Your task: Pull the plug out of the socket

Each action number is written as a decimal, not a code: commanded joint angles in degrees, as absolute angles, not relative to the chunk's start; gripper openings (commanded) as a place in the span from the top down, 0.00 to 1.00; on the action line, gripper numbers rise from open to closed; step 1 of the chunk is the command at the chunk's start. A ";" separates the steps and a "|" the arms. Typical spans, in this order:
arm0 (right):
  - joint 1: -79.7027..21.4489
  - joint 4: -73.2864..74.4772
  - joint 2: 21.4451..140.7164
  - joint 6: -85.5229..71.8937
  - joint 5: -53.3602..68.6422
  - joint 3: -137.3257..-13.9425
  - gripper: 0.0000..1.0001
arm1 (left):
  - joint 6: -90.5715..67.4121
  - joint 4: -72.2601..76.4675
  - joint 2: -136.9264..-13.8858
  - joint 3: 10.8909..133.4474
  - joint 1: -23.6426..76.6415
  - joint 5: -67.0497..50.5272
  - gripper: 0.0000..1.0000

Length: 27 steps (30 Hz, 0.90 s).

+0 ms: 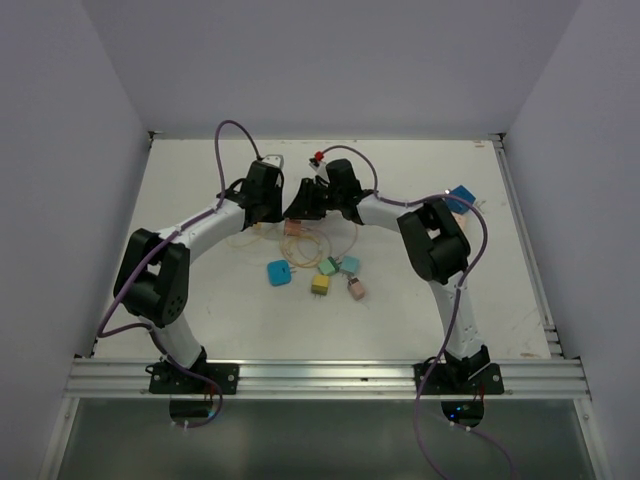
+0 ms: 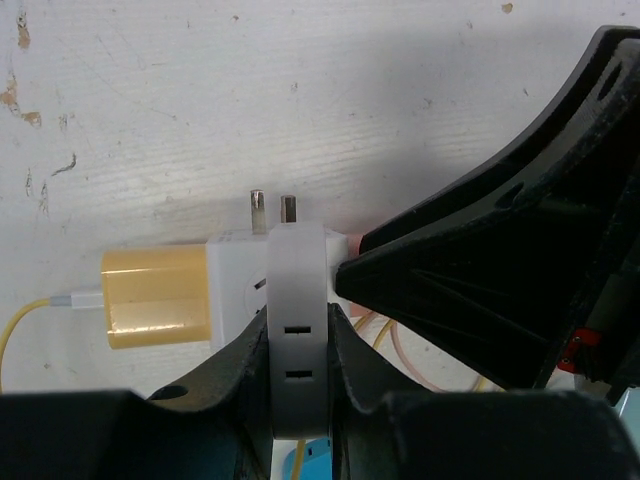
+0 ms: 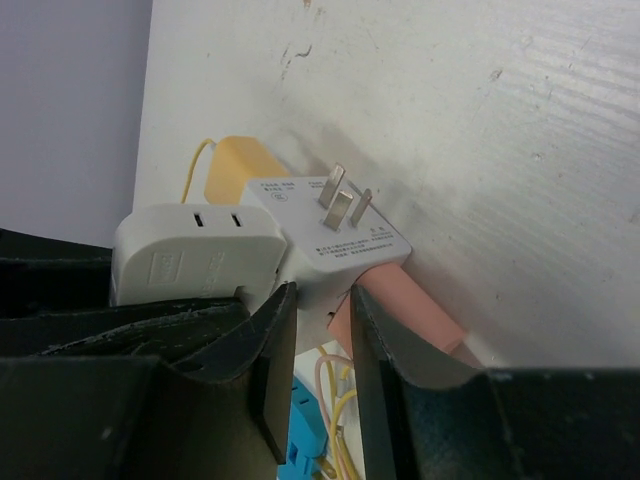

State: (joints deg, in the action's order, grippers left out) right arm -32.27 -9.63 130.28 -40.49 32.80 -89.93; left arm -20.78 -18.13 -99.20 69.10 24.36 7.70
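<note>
Nearest on the bench (image 1: 400,330), loose coloured plugs (image 1: 321,284) lie among thin cables. Beyond them both arms meet at the white socket (image 2: 238,268). The left gripper (image 2: 298,345) is clamped on its flat white end. A yellow plug (image 2: 155,295) sits in one side, a pink plug (image 3: 400,300) in the other. The right gripper (image 3: 322,300) holds its fingers narrowly apart at the pink plug's root; whether they pinch it cannot be told.

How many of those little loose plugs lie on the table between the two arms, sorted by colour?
Blue plug: 1
Yellow plug: 1
Green plug: 1
Teal plug: 1
Pink plug: 1
Total: 5
</note>
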 commanded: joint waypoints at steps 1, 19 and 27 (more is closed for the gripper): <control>-33.66 -1.05 128.32 -37.88 28.74 -87.19 0.65 | -23.02 -12.83 -96.24 70.05 24.52 7.91 0.83; -41.30 10.36 130.78 -38.94 16.45 -92.28 0.65 | -23.90 -10.73 -94.40 68.38 24.52 8.44 1.00; -42.63 17.92 132.62 -36.57 9.15 -93.43 0.66 | -25.49 -9.05 -90.88 69.87 24.43 9.14 1.00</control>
